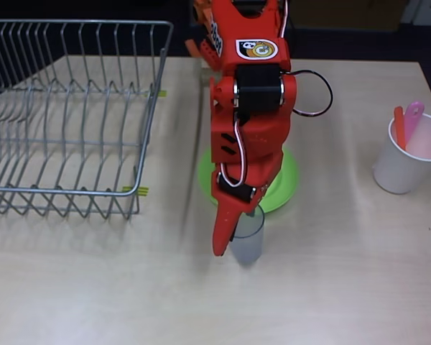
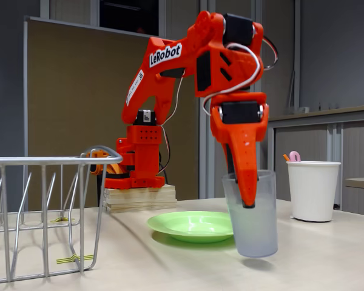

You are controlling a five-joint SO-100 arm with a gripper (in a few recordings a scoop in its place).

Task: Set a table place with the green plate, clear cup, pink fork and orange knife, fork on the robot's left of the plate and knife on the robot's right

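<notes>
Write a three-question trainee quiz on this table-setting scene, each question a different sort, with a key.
1. True or false: the clear cup rests on the table.
2. Where are the pink fork and orange knife? A) on the green plate B) in the white paper cup C) in the wire dish rack
3. Fill in: the gripper is shut on the ____.

Key: 1 false: in the fixed view it hangs above its shadow. 2 B. 3 clear cup.
</notes>
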